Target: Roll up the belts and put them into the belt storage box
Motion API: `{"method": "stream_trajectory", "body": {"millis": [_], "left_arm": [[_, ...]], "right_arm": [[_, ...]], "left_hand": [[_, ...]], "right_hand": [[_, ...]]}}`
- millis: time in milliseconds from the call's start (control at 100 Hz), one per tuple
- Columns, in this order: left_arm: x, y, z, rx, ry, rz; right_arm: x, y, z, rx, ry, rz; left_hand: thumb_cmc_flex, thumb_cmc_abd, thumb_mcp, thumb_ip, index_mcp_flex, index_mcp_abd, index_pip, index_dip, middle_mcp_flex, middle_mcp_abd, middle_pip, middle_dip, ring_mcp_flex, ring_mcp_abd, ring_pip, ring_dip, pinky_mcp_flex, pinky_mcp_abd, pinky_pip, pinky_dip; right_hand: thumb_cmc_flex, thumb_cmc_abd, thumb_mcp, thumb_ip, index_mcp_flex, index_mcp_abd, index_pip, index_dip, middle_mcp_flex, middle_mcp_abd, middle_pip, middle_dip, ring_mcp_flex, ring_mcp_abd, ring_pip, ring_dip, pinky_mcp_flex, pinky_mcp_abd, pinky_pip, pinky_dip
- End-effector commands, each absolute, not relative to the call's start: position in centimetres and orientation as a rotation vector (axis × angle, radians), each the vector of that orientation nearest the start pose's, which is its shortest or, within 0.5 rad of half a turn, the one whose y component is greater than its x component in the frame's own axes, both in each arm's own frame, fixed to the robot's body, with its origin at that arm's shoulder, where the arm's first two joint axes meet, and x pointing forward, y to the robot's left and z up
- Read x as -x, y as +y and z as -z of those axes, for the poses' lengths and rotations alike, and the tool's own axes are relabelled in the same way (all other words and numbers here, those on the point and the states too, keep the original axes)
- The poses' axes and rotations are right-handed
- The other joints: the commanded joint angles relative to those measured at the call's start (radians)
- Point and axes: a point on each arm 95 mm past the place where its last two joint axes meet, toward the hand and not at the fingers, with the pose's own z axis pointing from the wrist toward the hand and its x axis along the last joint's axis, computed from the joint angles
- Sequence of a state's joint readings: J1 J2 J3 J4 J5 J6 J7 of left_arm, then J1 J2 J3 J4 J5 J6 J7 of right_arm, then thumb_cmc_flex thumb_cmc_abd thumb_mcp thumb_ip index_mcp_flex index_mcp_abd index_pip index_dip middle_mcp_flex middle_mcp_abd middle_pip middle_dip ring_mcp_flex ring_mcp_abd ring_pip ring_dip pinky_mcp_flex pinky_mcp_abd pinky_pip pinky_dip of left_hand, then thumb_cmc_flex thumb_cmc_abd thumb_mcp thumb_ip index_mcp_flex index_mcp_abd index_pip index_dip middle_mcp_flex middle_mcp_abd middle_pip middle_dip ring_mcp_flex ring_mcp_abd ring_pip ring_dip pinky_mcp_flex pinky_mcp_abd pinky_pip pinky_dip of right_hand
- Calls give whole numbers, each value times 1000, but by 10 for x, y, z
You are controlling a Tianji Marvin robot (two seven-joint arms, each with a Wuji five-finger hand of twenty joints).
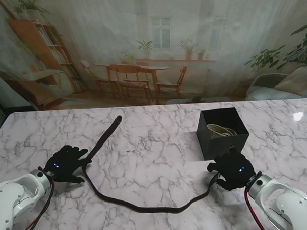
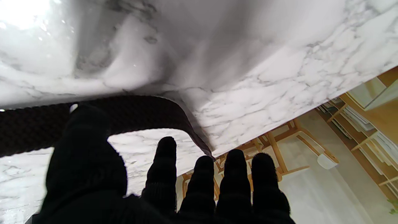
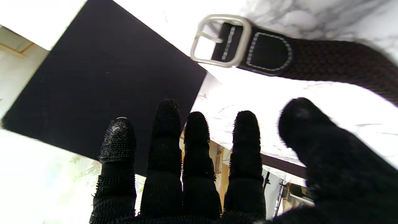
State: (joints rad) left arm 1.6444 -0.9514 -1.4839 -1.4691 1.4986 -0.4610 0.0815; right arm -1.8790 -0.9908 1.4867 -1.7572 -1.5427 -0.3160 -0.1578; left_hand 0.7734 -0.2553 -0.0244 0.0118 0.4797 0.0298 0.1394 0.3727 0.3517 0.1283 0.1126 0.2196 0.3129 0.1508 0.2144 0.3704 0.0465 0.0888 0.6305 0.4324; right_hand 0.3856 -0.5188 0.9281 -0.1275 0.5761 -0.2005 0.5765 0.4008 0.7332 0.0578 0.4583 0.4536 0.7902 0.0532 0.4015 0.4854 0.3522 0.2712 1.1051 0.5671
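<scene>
A long dark woven belt [image 1: 142, 207] lies unrolled across the marble table [image 1: 155, 145], its tip [image 1: 115, 120] far from me and its silver buckle [image 3: 219, 40] under my right hand. My left hand [image 1: 66, 163] rests beside the belt's left bend, fingers spread, holding nothing; the strap [image 2: 130, 115] runs past its thumb. My right hand [image 1: 233, 170] hovers at the buckle end, fingers apart, just nearer to me than the black storage box [image 1: 223, 135]. A light-coloured rolled belt [image 1: 221, 130] lies inside the box.
The box's black wall [image 3: 102, 84] fills much of the right wrist view, close to the fingertips. Bare marble stretches between the two hands and toward the far edge.
</scene>
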Motion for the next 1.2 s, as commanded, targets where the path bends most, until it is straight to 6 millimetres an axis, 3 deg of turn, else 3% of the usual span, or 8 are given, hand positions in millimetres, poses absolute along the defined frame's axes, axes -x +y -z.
{"method": "stream_trajectory", "body": {"millis": [0, 110, 220, 600, 800, 880, 980, 1190], "left_arm": [[-384, 131, 341, 688, 1952, 1066], [-381, 132, 334, 668, 1919, 1076], [-379, 133, 329, 657, 1886, 1090], [-376, 102, 298, 635, 1780, 1255], [-378, 76, 298, 679, 1747, 1350], [-378, 66, 303, 705, 1739, 1376], [-380, 58, 308, 731, 1746, 1386], [-381, 52, 311, 735, 1757, 1400]], "right_arm": [[-325, -71, 333, -616, 1816, -1187], [-323, -74, 335, -668, 1754, -1204], [-319, -79, 333, -696, 1777, -1174], [-332, -77, 348, -700, 1843, -1111], [-345, -69, 361, -683, 1851, -1143], [-347, -67, 364, -675, 1855, -1153], [-349, -65, 368, -678, 1858, -1164], [-352, -62, 374, -719, 1847, -1193]], "left_hand": [[37, 26, 15, -4, 22, -7, 17, 3, 28, 17, 13, 3, 12, 21, -20, -1, 3, 32, -10, 20], [64, 58, 8, -5, 49, -5, 40, 16, 54, 19, 18, 9, 25, 24, -16, 1, 10, 44, -4, 25], [76, 106, 11, -5, 63, -4, 50, 23, 64, 21, 18, 13, 30, 27, -15, 2, 11, 52, -1, 27], [72, 165, 0, -17, 99, 2, 73, 49, 84, 26, 3, 19, 35, 34, -23, 2, 6, 74, -9, 28], [70, 175, -1, -18, 118, 5, 82, 61, 91, 28, -4, 21, 36, 37, -27, 3, 5, 78, -13, 29], [70, 176, -1, -18, 119, 6, 82, 64, 96, 29, -5, 23, 38, 37, -27, 3, 6, 79, -14, 29], [71, 177, -1, -19, 123, 9, 84, 68, 94, 31, -9, 24, 36, 38, -29, 3, 6, 81, -16, 29], [71, 179, -2, -19, 121, 12, 82, 73, 84, 32, -13, 26, 28, 37, -30, 5, 6, 77, -20, 30]], "right_hand": [[-62, 60, -44, 27, -16, 62, -18, 16, -17, 18, -10, -1, -4, 28, -30, -11, -2, 25, -2, -5], [-73, 127, -149, 34, 21, 120, -29, 30, -1, 31, 0, 4, 7, 36, -17, -3, 0, 34, 8, -5], [-98, 89, -208, 33, -13, 108, -63, 35, -39, 34, -26, -5, -28, 38, -47, -16, -28, 39, -13, -14], [-103, 2, -176, 31, -43, 90, -80, 61, -123, 57, -74, -41, -70, 51, -133, -76, -47, 40, -48, -21], [-62, -39, -99, 23, 42, 19, 36, 139, -76, -7, -55, -75, -48, 40, -132, -94, -24, 35, -41, -26], [-24, -65, -43, -12, 104, -28, 118, 175, 8, -51, -31, -72, -17, 21, -125, -100, -6, 28, -33, -36], [49, -106, -19, -99, 124, -86, 296, 70, 247, -114, 51, -3, 76, -26, -97, -87, 27, 26, -15, -58], [115, -108, 26, -111, 204, -54, 378, -78, 547, -143, 207, 107, 249, -90, -16, -28, 85, 34, 14, -68]]}}
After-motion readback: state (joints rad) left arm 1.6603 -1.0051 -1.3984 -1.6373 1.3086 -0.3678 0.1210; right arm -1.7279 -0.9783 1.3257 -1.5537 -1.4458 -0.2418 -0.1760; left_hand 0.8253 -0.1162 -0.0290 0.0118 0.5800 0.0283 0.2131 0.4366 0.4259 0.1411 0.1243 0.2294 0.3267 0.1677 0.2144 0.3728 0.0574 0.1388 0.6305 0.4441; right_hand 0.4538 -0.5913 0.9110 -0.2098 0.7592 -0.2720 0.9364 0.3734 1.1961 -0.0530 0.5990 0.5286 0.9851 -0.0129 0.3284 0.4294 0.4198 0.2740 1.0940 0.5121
